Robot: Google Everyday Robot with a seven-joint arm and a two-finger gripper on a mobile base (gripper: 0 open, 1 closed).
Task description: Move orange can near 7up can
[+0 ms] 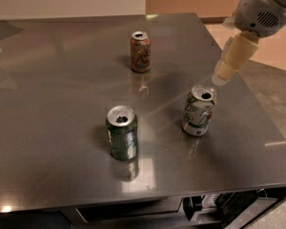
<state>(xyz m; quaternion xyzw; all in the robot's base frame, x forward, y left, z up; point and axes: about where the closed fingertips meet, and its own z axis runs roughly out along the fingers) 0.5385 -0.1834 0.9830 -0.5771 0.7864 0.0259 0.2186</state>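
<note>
On the worktop (47, 80) a dark green can (121, 133) stands nearest, its label illegible. The orange can (140, 52), pale swirls, stands farther back, well apart from the 7up can (199, 110), seemingly green-lettered with a red spot. The pincer (220, 76) slants down from upper right near it; open or closed, I cannot tell.

Gripper (222, 74): cream-yellow, under white arm housing (264, 8) with dotted grille, over table's right side. 7up can (199, 111), just below gripper: white-silver, green lettering, red spot, silver top. Orange can (140, 52), well left of gripper: orange-brown, pale swirls, silver top. Third can (122, 133), far lower left of gripper: dark green, silver top. Table (52, 94): glossy dark grey.
</note>
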